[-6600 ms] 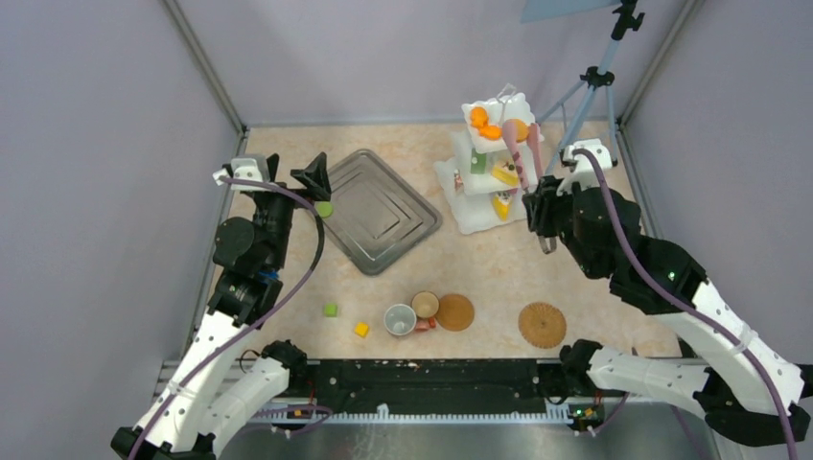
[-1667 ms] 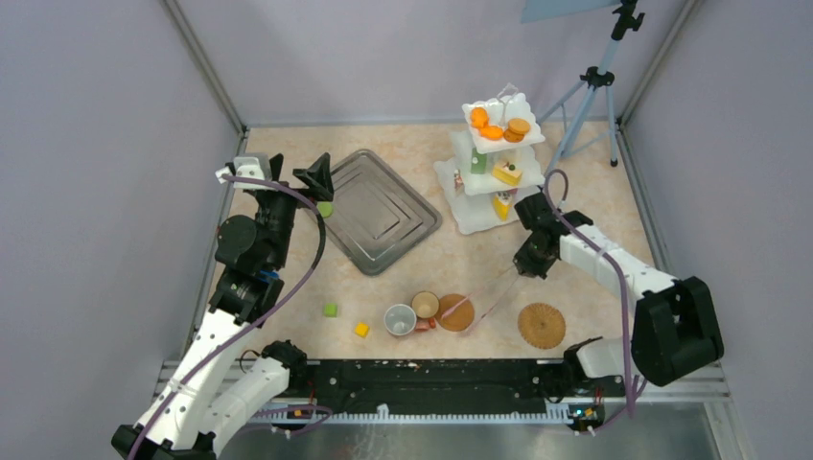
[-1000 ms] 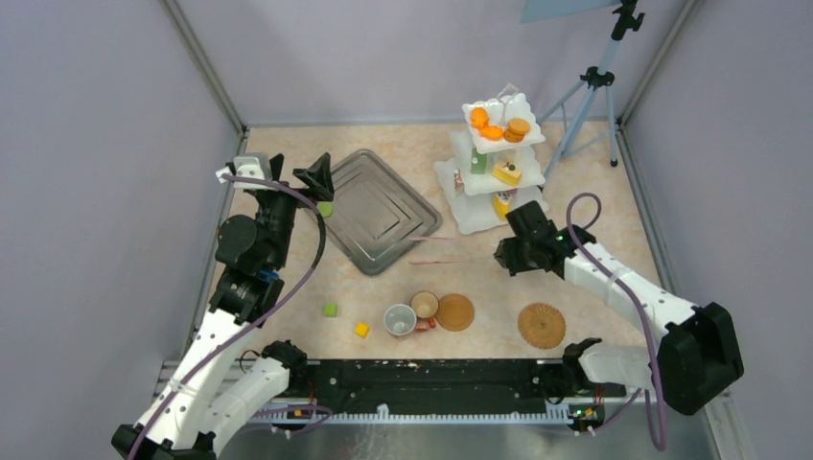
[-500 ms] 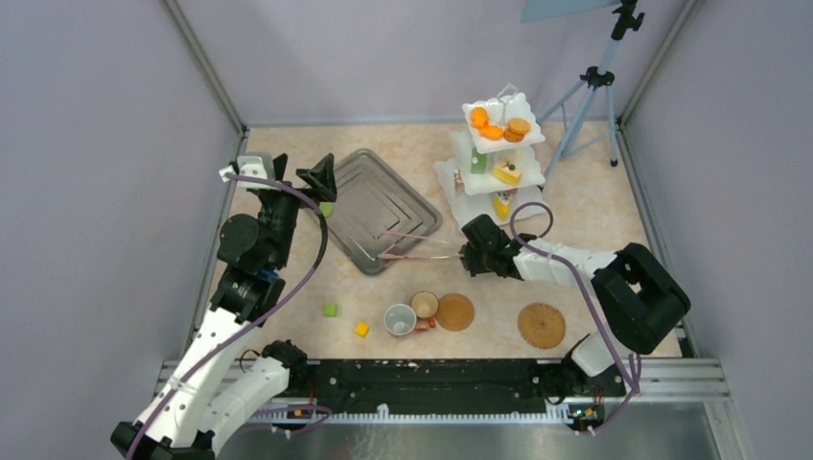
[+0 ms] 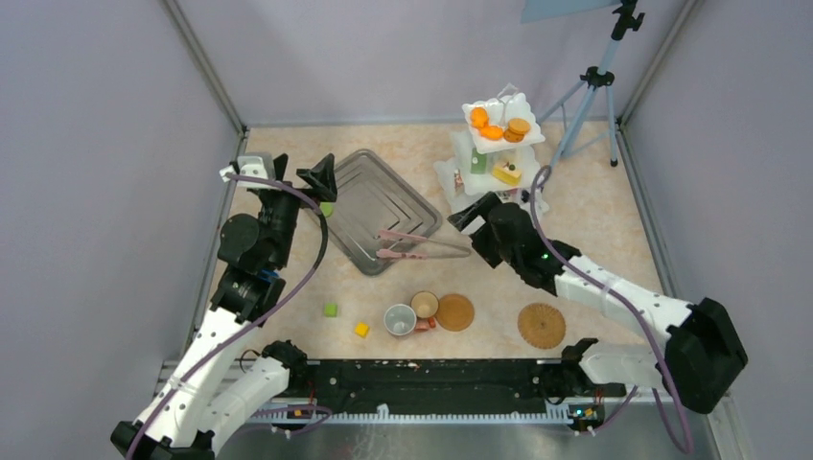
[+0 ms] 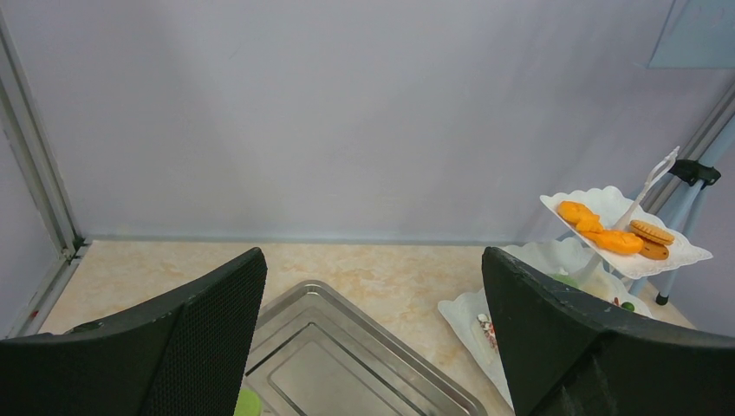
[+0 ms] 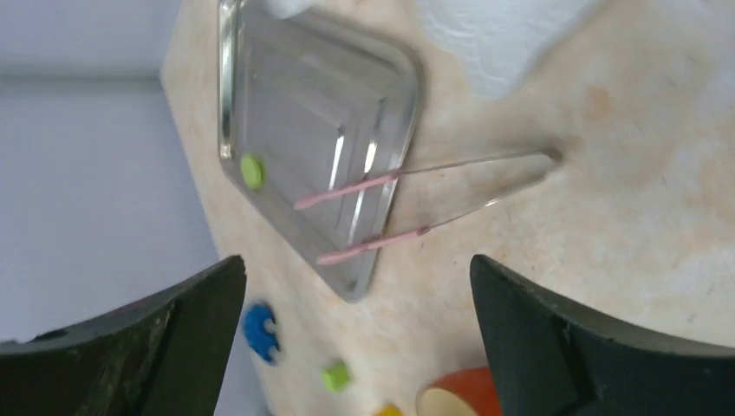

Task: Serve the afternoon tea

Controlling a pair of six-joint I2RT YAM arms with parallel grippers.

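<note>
Both hands are spread. The right hand point(image 7: 355, 264) hangs above the pink tongs point(image 5: 422, 244) with nothing between its fingers, and the left hand point(image 6: 373, 256) gapes over the grey tray point(image 5: 369, 187) at upper left of the overhead view. The tongs lie free, pink tips on the tray's right rim and bend on the bare surface point(image 5: 594, 211).

The white three-tier stand point(image 5: 462, 216) sits at upper right, with orange rounds point(image 5: 494, 129) on its top tier and the yellow cake wedge point(image 5: 505, 173) one tier down. At lower centre the tan cup point(image 5: 425, 305) and white cup point(image 5: 400, 319) crowd together, the tan one just beside the left mat point(image 5: 454, 311). The right mat point(image 5: 542, 324) lies apart, bare.

I judge the pastries served and the cups next — one onto each mat. To do that well I'd bring the right hand straight down on the tan cup, fingers straddling its wall on the sides away from the white cup. I'd close gently, since a small light cup may skid or tip. I'd lift it fully clear before crossing, so the rim doesn't drag the mat, then set it down centred.
</note>
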